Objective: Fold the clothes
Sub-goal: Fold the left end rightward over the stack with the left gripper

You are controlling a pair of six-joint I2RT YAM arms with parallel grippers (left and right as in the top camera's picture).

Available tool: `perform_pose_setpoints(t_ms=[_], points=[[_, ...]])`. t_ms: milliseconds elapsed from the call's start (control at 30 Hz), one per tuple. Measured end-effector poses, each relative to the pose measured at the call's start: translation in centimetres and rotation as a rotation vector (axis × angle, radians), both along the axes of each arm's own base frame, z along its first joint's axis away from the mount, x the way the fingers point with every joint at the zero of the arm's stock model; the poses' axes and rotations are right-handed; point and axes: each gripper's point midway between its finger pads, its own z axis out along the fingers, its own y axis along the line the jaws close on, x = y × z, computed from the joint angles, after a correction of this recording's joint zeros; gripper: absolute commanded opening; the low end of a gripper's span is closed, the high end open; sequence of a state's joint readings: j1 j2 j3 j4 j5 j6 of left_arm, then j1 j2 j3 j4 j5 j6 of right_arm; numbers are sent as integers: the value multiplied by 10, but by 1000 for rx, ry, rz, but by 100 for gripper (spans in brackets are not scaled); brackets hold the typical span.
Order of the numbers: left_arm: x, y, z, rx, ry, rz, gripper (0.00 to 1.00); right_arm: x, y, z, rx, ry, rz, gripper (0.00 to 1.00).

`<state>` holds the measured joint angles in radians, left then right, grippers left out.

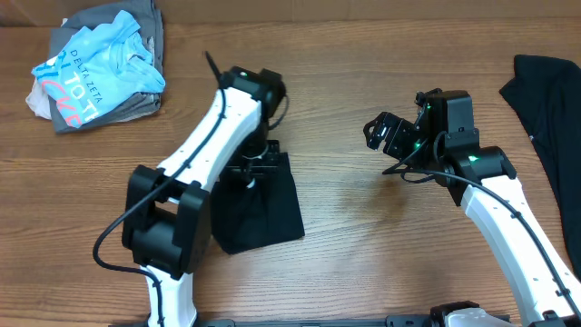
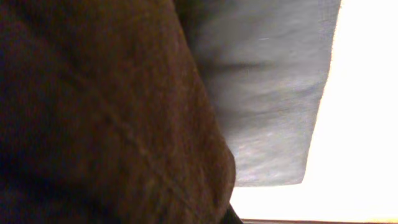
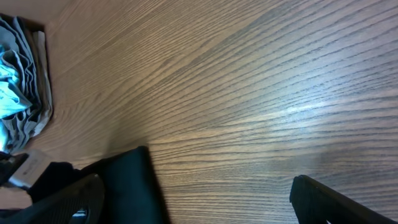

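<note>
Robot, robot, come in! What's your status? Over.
Left pincer shut, holding up folded black shirt. Right pincer open, empty, above the table. Clothes pile and another black garment sit off to the sides, not blocking.

Wood table [image 1: 363,236], folded black T-shirt [image 1: 272,213], clothes pile [image 1: 100,64], black garment [image 1: 545,100]

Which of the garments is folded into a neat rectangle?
The black T-shirt in the middle, at the left gripper. The light blue shirt lies crumpled; the other black garment lies spread at the right edge.
</note>
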<state>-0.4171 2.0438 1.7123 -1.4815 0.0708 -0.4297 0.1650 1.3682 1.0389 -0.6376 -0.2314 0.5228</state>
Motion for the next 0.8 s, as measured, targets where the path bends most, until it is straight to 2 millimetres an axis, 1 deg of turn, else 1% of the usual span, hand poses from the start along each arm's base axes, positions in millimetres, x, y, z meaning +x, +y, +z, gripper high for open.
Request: perform_pose_setpoints(t_ms=[67, 233, 333, 367, 467, 600, 667, 733, 800], points=[[1, -7, -1, -2, -18, 3, 4, 0, 0, 0, 0, 0, 0, 100], [5, -16, -3, -7, -47, 27, 4, 0, 0, 0, 0, 1, 0, 100], [10, -23, -4, -27, -71, 35, 9, 0, 0, 0, 0, 1, 0, 100], [12, -25, -4, -36, -76, 38, 12, 0, 0, 0, 0, 0, 0, 100], [15, -34, -5, -68, -90, 47, 17, 0, 0, 0, 0, 0, 1, 100], [16, -43, -6, -96, -100, 44, 15, 0, 0, 0, 0, 0, 0, 100], [16, -48, -6, -111, -103, 43, 17, 0, 0, 0, 0, 0, 0, 100], [17, -52, -6, -125, -108, 42, 26, 0, 0, 0, 0, 0, 0, 100], [16, -58, -6, -135, -109, 49, 27, 0, 0, 0, 0, 0, 0, 100]])
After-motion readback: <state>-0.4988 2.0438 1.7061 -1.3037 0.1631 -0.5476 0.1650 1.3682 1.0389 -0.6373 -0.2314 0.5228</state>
